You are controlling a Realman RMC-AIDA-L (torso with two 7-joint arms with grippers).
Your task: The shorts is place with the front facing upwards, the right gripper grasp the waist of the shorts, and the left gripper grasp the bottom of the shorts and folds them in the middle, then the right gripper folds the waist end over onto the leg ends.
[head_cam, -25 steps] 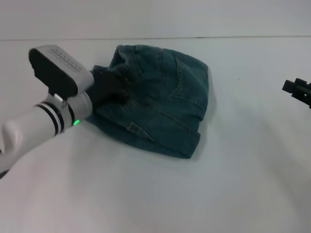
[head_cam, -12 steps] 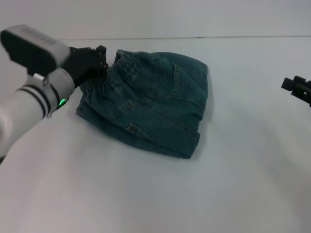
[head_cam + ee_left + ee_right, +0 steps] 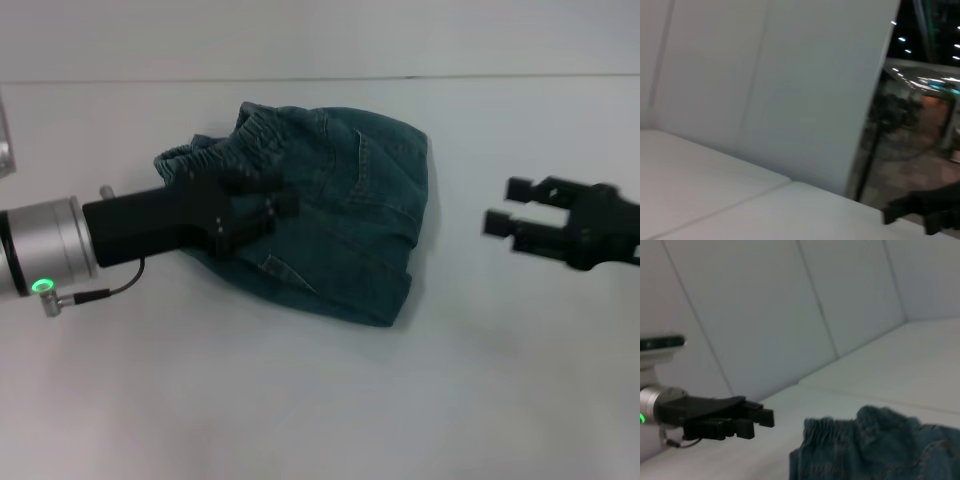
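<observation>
Blue-green denim shorts (image 3: 320, 210) lying folded on the white table (image 3: 300, 400), a compact bundle just above centre of the head view, front of the bundle toward 5 o'clock. Gathered elastic waist (image 3: 215, 150) puckered along the 10 o'clock edge, stitched patch pocket showing on the upper layer toward 1 o'clock, folded edge running down the 3 o'clock side. Left gripper (image 3: 262, 212) reaching in level from 9 o'clock, silver wrist with green light at the far left, black fingers overlapping the shorts' 9 o'clock part in the head view; from the right wrist camera, that same left gripper (image 3: 756, 422) seen held in the air beside the waist (image 3: 840, 430), clear of the cloth, fingers a narrow gap apart and gripping nothing. Right gripper (image 3: 508, 206) hovering well out at 3 o'clock of the shorts, apart from the fabric, fingertips pointed back toward the bundle, fingers spread with a clear gap and nothing between them. Left wrist camera giving mostly white wall and table, with a blurred dark shape at one corner, too smeared to name. Shorts (image 3: 875, 445) in the right wrist picture showing ruffled band uppermost, denim heaped behind it.
</observation>
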